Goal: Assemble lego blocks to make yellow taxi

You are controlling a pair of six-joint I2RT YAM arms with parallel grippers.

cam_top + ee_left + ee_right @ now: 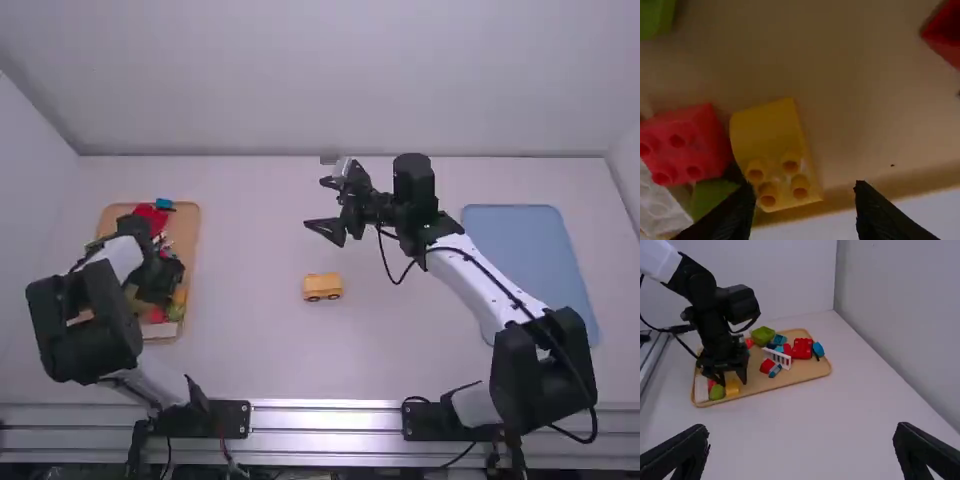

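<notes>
My left gripper (168, 280) is over the wooden tray (192, 225) at the table's left. In the left wrist view the left gripper (800, 207) stands open above a yellow brick (771, 135) with a curved top and several studs, which lies by the tray's rim. In the right wrist view that yellow brick (732, 387) is just under the left arm's fingers. A yellow car-like build (322, 287) on wheels stands on the table's middle. My right gripper (326, 205) is beyond it, above the table; in the right wrist view the right gripper (801, 447) is open and holds nothing.
Against the yellow brick lies a red brick (695, 135), with a green piece (712, 197) and a white one (657, 207) close by. Farther along the tray are red pieces (802, 348) and a white fence-like piece (776, 357). A blue mat (530, 260) lies at the right.
</notes>
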